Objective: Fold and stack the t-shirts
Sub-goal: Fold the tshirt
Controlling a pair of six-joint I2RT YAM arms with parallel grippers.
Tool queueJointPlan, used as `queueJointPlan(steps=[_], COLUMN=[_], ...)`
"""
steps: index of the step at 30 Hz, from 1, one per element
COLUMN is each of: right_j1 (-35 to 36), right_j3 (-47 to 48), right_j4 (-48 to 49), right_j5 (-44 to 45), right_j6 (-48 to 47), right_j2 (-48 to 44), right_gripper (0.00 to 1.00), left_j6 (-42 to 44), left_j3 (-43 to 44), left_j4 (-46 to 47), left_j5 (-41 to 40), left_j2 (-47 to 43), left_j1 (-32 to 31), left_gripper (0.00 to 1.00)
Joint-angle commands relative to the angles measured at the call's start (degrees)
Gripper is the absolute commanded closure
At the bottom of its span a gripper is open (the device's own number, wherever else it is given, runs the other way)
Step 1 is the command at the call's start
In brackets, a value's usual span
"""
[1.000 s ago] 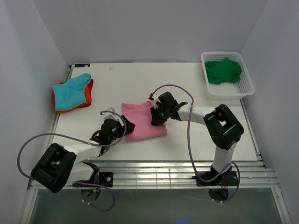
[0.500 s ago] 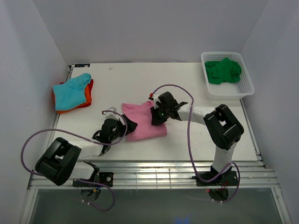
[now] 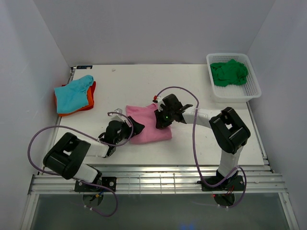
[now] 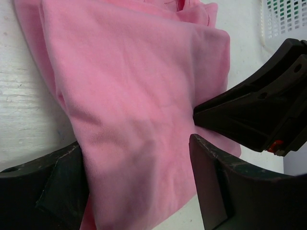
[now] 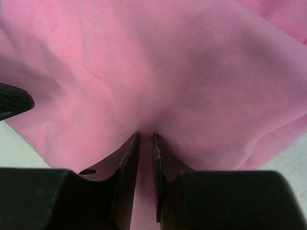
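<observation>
White tabletop (image 3: 192, 86), walled on three sides, is found carrying the pink t-shirt (image 3: 146, 125) folded small at its middle, with the teal t-shirt (image 3: 72, 93) lying on the orange t-shirt (image 3: 90, 99) at far left. The right claw (image 3: 159, 120) is nearly closed, pinching a fold at the pink garment's right edge, while the left claw (image 3: 135, 128) is spread wide astride the near left edge, gripping nothing. The step is judged to be pickup for stacking; closure of the left claw is called for next, so that both edges are lifted together.
</observation>
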Motion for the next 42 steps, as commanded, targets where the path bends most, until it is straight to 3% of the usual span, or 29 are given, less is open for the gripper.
queueJointPlan(steps=[1, 31, 35, 41, 42], right_j1=[0.0, 0.1, 0.1, 0.3, 0.3], right_j3=[1.5, 0.9, 0.3, -0.1, -0.1], right_j4=[-1.1, 0.2, 0.7, 0.6, 0.5], right_j5=[0.8, -1.1, -1.5, -1.3, -1.3], right_j6=[-0.6, -0.4, -0.4, -0.5, -0.6], right_j2=[-0.9, -1.1, -1.5, -2.0, -2.1], right_gripper=[0.76, 0.77, 0.77, 0.77, 0.77], left_j6=[-0.5, -2.2, -1.4, -0.7, -0.5], left_j3=[-0.2, 6.1, 6.9, 9.2, 9.4], left_j4=[-4.5, 0.4, 0.4, 0.5, 0.5], left_j5=[2.3, -1.0, -1.5, -1.0, -1.2], left_j2=[3.2, 16.2, 17.6, 21.8, 22.1], left_j1=[-0.4, -7.3, -7.3, -7.4, -7.4], left_gripper=[0.15, 0.20, 0.54, 0.69, 0.78])
